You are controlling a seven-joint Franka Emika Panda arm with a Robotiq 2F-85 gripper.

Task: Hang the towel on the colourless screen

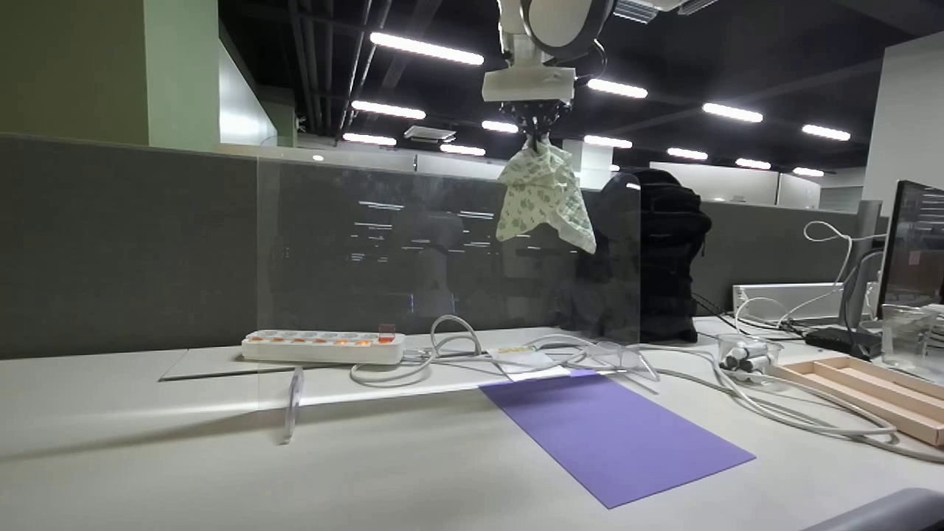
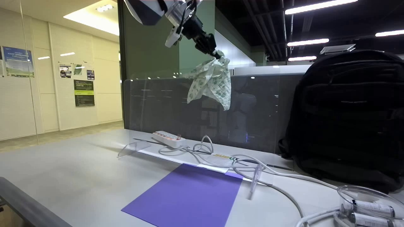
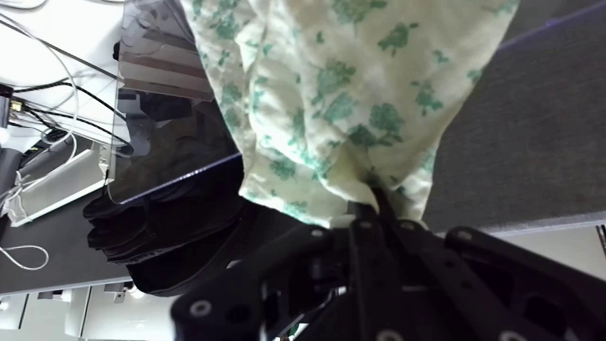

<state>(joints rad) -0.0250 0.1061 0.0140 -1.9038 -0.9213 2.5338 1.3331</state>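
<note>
The towel, cream with a green print, hangs from my gripper in both exterior views (image 1: 544, 199) (image 2: 210, 80) and fills the upper middle of the wrist view (image 3: 341, 90). My gripper (image 1: 537, 140) is shut on its upper part, also in an exterior view (image 2: 217, 56) and the wrist view (image 3: 378, 201). The colourless screen (image 1: 354, 287) is a clear upright panel on clear feet, also in an exterior view (image 2: 164, 113). The towel overlaps its upper edge in the pictures. Part of that edge (image 3: 175, 177) is hidden by the towel in the wrist view; I cannot tell whether they touch.
A grey partition (image 1: 110, 251) and a black backpack (image 1: 667, 258) stand behind the screen. A white power strip (image 1: 324, 346) and loose cables lie at its foot. A purple sheet (image 1: 619, 442) lies in front. A clear cup (image 1: 746, 358) and a wooden tray (image 1: 863, 391) stand beside.
</note>
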